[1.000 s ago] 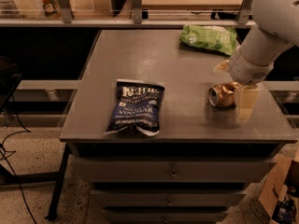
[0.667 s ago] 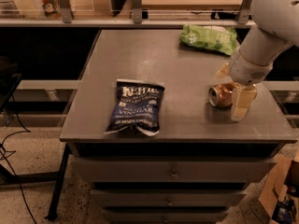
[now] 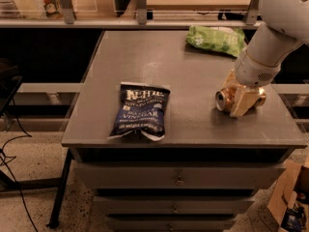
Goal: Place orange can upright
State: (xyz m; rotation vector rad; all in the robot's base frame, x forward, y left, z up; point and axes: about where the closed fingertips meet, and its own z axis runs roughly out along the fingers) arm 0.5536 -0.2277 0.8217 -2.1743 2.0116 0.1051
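Observation:
The orange can [image 3: 225, 99] lies on its side at the right of the grey table [image 3: 183, 62], its silver top facing left. My gripper [image 3: 235, 98] comes down over the can from the upper right. One pale finger [image 3: 244, 103] crosses the can's front and the other [image 3: 231, 79] stands behind it. The jaws are closing around the can's body, and the can still rests on the table.
A dark blue chip bag [image 3: 140, 110] lies flat near the table's front left. A green chip bag [image 3: 216, 38] lies at the back right. The table's right edge is close to the can. Drawers are below, and a shelf rail runs behind.
The near finger has moved left, in toward the can. The can has stayed in place. The arm leans a little lower over it.

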